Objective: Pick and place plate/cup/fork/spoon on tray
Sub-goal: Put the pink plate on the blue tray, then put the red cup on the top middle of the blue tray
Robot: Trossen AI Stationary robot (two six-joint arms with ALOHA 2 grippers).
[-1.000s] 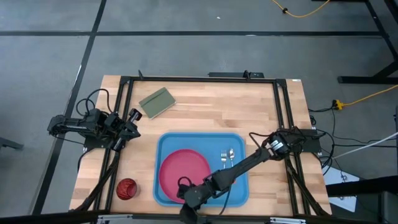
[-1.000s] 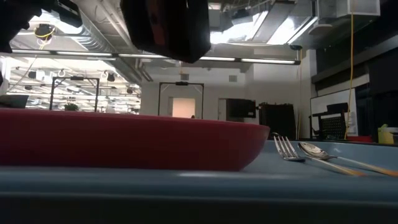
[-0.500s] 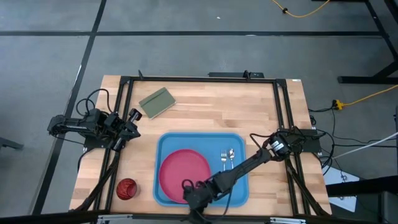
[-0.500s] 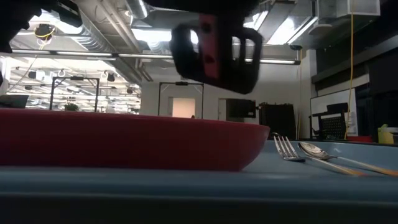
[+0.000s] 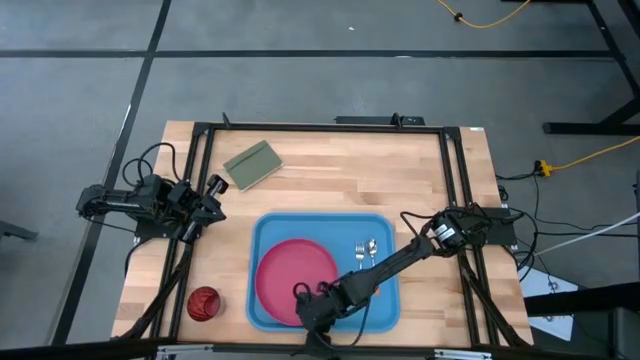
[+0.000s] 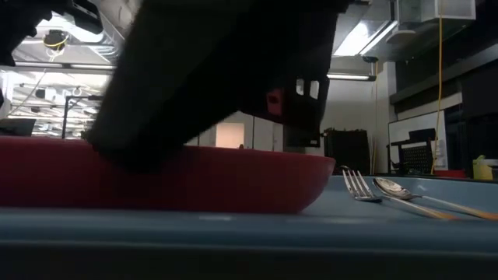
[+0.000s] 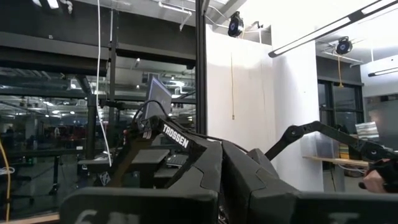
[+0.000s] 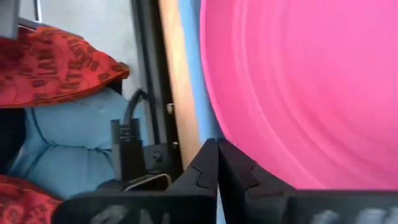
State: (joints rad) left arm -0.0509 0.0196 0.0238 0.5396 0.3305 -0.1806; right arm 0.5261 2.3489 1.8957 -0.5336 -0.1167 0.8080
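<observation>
The cup (image 5: 203, 303) stands on the bare wood at the table's near left corner, just beside the tray (image 5: 270, 225) but outside it, the one piece not yet loaded. The left gripper (image 5: 212, 200) waits above it at the left edge, fingers pressed together, and looks nearer. The plate (image 5: 290, 272) lies in the tray, with the fork (image 5: 360, 256) and spoon (image 5: 371, 250) farther right. The right gripper (image 8: 216, 163), fingers together and empty, hovers over the plate's near rim.
</observation>
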